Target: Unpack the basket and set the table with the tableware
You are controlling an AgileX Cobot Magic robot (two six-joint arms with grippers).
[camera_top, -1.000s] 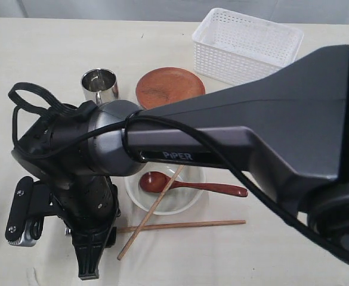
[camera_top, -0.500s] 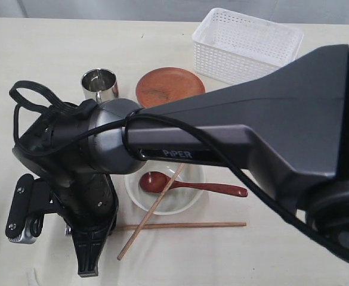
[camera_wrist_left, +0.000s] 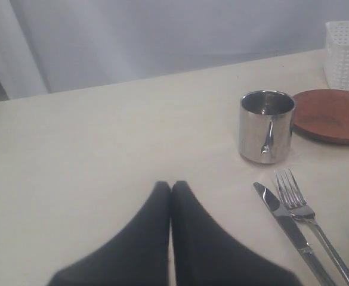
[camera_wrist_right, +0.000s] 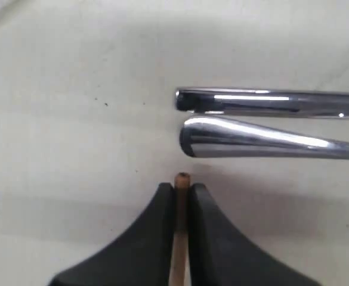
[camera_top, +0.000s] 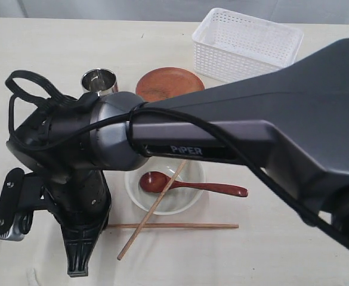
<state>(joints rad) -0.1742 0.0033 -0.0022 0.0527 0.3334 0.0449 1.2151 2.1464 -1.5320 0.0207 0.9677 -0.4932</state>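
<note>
Right pincer (camera_wrist_right: pixel 182 186) low over table (camera_wrist_right: pixel 73 119), apparently tight on one chopstick (camera_wrist_right: pixel 180 229).

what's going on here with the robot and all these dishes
The right tool reaches across the table and is shut on the end of one chopstick, right beside the handles of the knife and fork. The left tool is shut and holds nothing. The basket looks emptied. The plate and cup are set out, and the bowl holds the spoon, with the second chopstick lying across it.
</note>
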